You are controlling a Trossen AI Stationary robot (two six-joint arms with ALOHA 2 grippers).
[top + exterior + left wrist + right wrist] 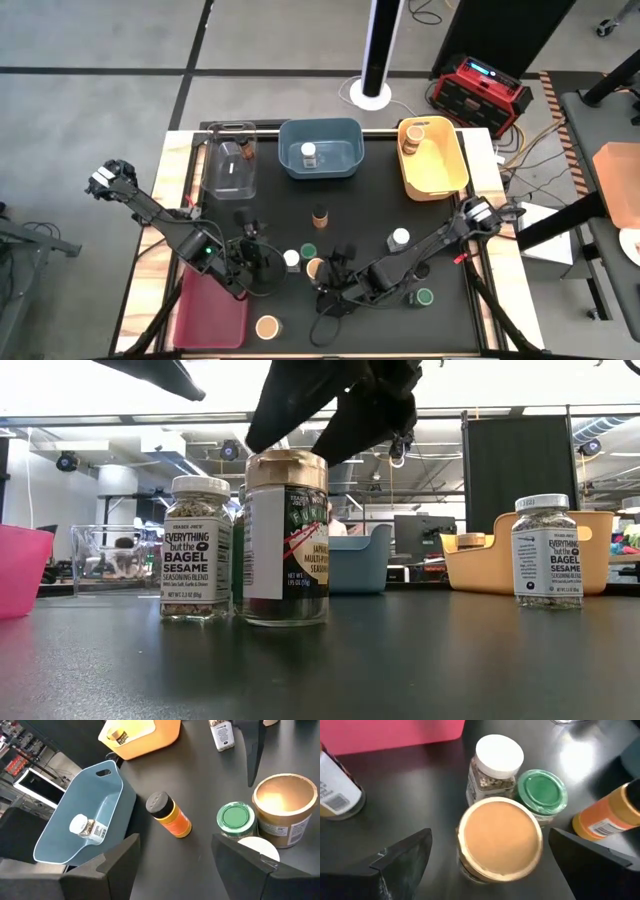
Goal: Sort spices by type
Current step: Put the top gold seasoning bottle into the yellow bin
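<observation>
My right gripper (485,865) hangs wide open over the tan-lidded furikake jar (499,840), which stands on the table (410,810) touching the white-lidded jar (495,767) and green-lidded jar (541,795), while my left gripper (175,865) waits open nearby.

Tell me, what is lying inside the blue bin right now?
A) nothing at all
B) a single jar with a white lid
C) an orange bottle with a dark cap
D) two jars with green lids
B: the blue bin holds one small white-lidded jar, which the left wrist view shows standing upright; the orange bottle stands outside it on the table.
</observation>
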